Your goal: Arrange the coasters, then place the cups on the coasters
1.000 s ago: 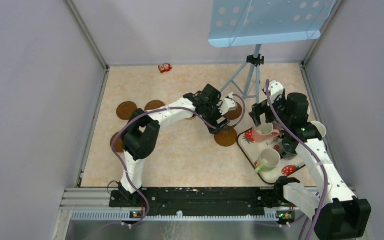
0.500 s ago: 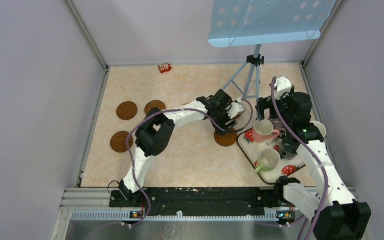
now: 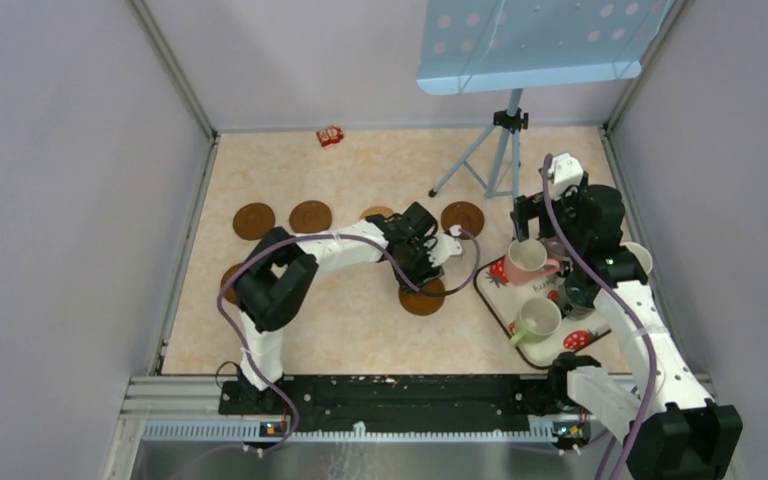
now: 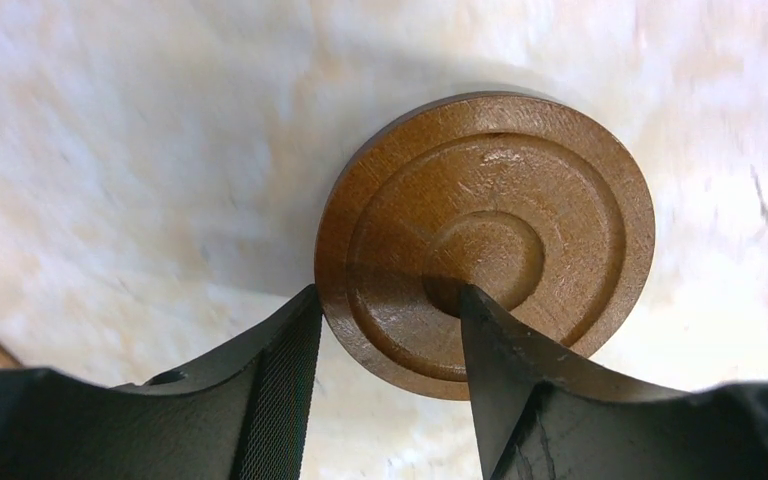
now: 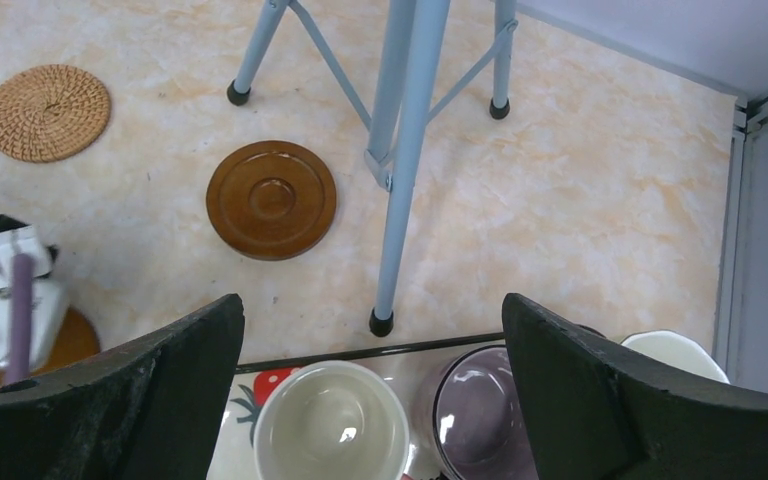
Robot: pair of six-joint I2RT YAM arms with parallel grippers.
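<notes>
My left gripper (image 3: pixel 422 268) is shut on a dark brown coaster (image 4: pixel 485 230): one finger presses its rim and the other sits in its centre recess. That coaster (image 3: pixel 423 297) lies left of the tray. Other coasters lie at the far left (image 3: pixel 254 220), beside it (image 3: pixel 310 216) and near the tripod (image 3: pixel 462 217). A woven tan one (image 5: pixel 47 112) shows too. My right gripper (image 5: pixel 370 300) hangs open above a pale-inside pink cup (image 5: pixel 330 420) and a mauve cup (image 5: pixel 480 410). A yellow-green cup (image 3: pixel 538 320) stands on the tray.
The white strawberry-print tray (image 3: pixel 495 290) holds the cups at the right. A blue tripod (image 5: pixel 400 150) stands behind it, one foot close to the tray's edge. A white cup (image 3: pixel 638 258) sits by the right wall. A small red item (image 3: pixel 331 136) lies by the back wall.
My left arm has drawn back leftward and nearer, and the coaster has moved with it away from the tray. Its jaws have narrowed onto the coaster. The right gripper rose slightly, then stayed still.
</notes>
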